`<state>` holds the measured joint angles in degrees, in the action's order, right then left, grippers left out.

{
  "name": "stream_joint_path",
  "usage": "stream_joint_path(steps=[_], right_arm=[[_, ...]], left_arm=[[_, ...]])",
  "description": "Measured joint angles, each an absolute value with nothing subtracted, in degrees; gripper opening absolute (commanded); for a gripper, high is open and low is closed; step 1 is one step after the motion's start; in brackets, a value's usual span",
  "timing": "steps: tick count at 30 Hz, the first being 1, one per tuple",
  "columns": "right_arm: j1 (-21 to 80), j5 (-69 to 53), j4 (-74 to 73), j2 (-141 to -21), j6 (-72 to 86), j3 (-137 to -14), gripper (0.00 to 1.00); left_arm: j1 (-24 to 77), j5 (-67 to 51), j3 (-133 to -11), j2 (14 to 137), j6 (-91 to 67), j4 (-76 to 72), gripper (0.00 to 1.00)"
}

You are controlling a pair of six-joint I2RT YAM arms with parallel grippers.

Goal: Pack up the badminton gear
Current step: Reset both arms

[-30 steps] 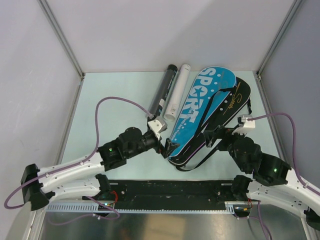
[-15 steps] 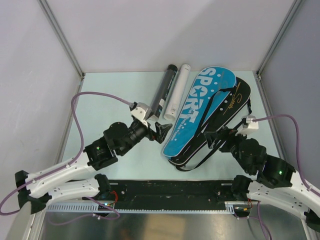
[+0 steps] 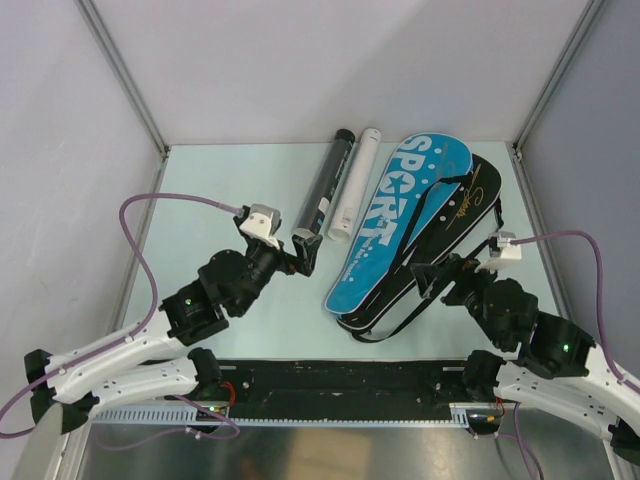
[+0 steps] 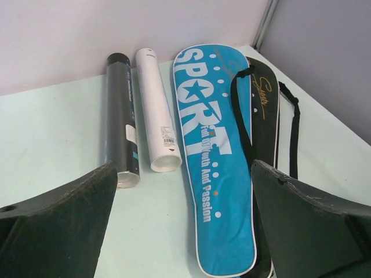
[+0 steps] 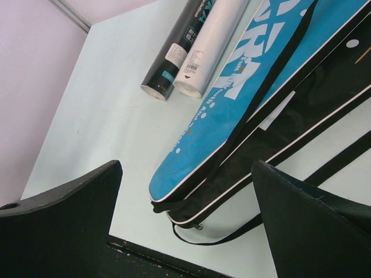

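Blue "SPORT" bag [image 3: 400, 215] lies diagonal on the table [image 3: 210, 200]. Its wide head is toward the far right corner and its narrow end points at the middle of the near edge. It sits on top of a black bag [image 3: 472, 200] of the same racket shape. The black one sticks out along the right side, w/ gold script on it. A black strap [image 4: 240, 110] runs lengthwise over the blue bag, and more strap loops onto the table by the narrow ends.

Just left of the bags are two tubes side by side, running from the middle of the far edge toward me. The black tube [image 3: 325, 190] is on the left, the white tube [image 3: 356, 180] on the right. White tube's near end is just beside the blue bag's edge.

My left gripper [image 3: 306, 255] is near the black tube's near end. Fingers are spread wide, nothing between them. I can't tell if a tip brushes the tube.

My right gripper [image 3: 428, 278] is by the bags' narrow ends on the right-edge side. Fingers are also wide apart, holding nothing, approx over the strap.
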<state>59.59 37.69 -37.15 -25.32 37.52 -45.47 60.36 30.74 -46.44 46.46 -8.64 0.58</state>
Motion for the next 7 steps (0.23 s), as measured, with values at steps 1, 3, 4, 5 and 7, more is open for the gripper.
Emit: stream_joint_path(steps=[1,3,4,5,7], right_arm=[[59.6,37.7,-37.3,-25.3,37.5,-45.5,0.99],[59.6,37.7,-37.5,-25.2,37.5,-45.5,0.99],[59.6,37.7,-37.6,-25.2,37.5,-45.5,0.99],[59.6,37.7,-37.7,-25.2,37.6,-45.5,0.99],[59.6,37.7,-37.9,-25.2,37.6,-45.5,1.0]], left_arm=[[60.4,31.0,-46.3,46.4,-8.6,0.6,1.0],[60.4,31.4,-46.2,46.4,-8.6,0.6,1.0],[60.4,31.6,-46.1,46.4,-8.6,0.6,1.0],[60.4,31.6,-46.1,46.4,-8.6,0.6,1.0],[60.4,31.8,-46.1,46.4,-8.6,0.6,1.0]])
